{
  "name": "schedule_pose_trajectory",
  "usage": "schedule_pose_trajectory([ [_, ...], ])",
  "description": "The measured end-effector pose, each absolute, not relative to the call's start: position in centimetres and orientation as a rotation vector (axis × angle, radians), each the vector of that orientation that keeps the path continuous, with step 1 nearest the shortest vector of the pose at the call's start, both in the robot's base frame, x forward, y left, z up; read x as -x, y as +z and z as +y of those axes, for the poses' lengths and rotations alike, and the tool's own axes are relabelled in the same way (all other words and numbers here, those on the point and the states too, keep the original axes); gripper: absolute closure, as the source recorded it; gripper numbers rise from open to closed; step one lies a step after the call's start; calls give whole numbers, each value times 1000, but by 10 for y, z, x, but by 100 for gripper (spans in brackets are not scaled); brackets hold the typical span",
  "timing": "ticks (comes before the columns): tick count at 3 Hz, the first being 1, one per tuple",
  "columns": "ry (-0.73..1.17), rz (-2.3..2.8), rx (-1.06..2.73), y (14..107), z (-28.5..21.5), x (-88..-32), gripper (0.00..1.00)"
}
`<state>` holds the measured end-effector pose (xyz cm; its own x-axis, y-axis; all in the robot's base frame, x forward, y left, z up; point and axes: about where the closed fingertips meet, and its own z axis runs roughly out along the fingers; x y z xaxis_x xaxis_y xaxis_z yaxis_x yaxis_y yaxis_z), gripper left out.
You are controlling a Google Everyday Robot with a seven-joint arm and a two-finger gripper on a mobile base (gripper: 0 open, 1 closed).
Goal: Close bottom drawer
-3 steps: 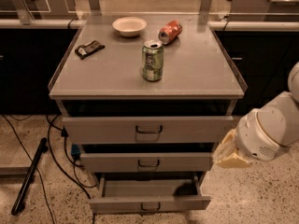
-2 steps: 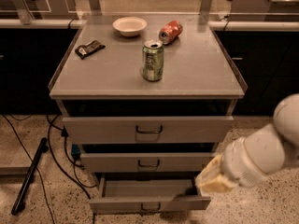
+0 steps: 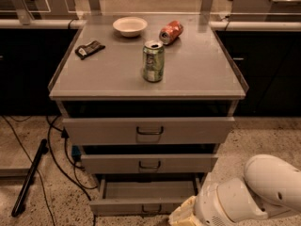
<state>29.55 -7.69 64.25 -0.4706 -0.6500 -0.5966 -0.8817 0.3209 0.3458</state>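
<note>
One bottom drawer [image 3: 127,206] sits open just left of the low gripper [image 3: 181,217], grip state unclear, likely poised to push it shut.

On the cabinet top [image 3: 202,79], a bowl [image 3: 129,26] stands near the back edge, with a lying can [image 3: 170,32] just to its right. A packet [image 3: 89,49] lies near the left edge and an upright can [image 3: 153,61] stands in the middle. Below, the bottom drawer [image 3: 141,206] sticks out to the front. The gripper [image 3: 182,216] is near its front right corner.
</note>
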Motion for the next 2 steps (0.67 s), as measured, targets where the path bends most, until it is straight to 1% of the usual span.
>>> schedule_pose_trajectory([
  [1,922,2245,1366,643,-77,-295,100],
  [2,888,2263,1328,620,-85,-302,100],
])
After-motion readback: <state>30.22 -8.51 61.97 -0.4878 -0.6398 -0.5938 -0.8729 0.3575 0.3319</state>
